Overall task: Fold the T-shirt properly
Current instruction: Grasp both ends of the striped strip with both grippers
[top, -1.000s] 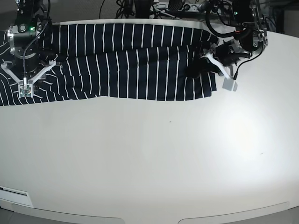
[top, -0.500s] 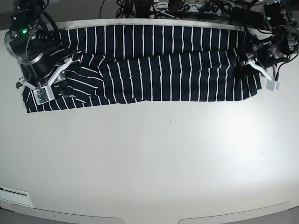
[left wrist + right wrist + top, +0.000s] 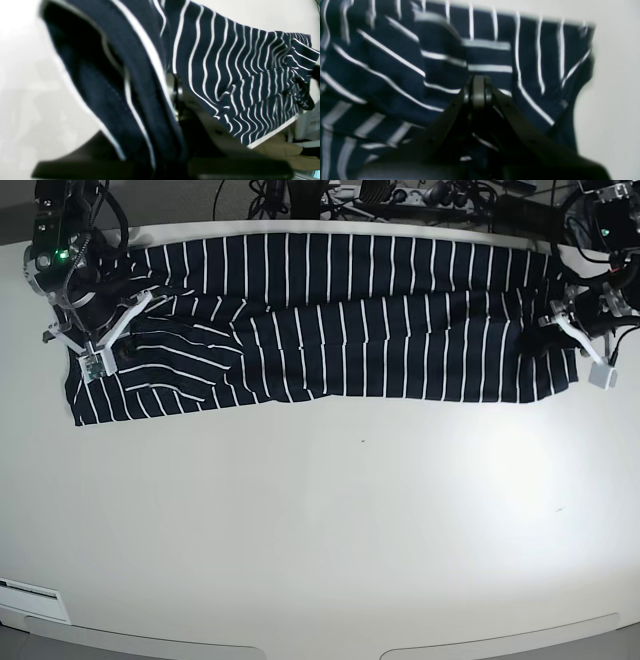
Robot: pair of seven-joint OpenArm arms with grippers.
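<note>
The T-shirt (image 3: 330, 320) lies stretched in a long band along the far edge of the white table (image 3: 330, 520); all positions below are given relative to this shirt.

At the shirt's left end in the base view, the right gripper (image 3: 92, 362) stands over the cloth, just inside the left edge. In the right wrist view the right gripper (image 3: 478, 90) has its two fingers brought fully together, tips touching, with striped cloth all around and below them. Whether a pinch of cloth sits between the tips cannot be told, as the picture is blurred. The cloth near this end is rumpled, with stripes running at angles.

The middle of the shirt lies flat, folded lengthwise, with a visible fold line running along its length.

At the shirt's right end, the left gripper (image 3: 590, 355) is at the edge of the cloth. In the left wrist view, a thick fold of the T-shirt (image 3: 225, 67) passes through the closed jaws, clamped there, and the rest of the cloth stretches away over the table.
</note>
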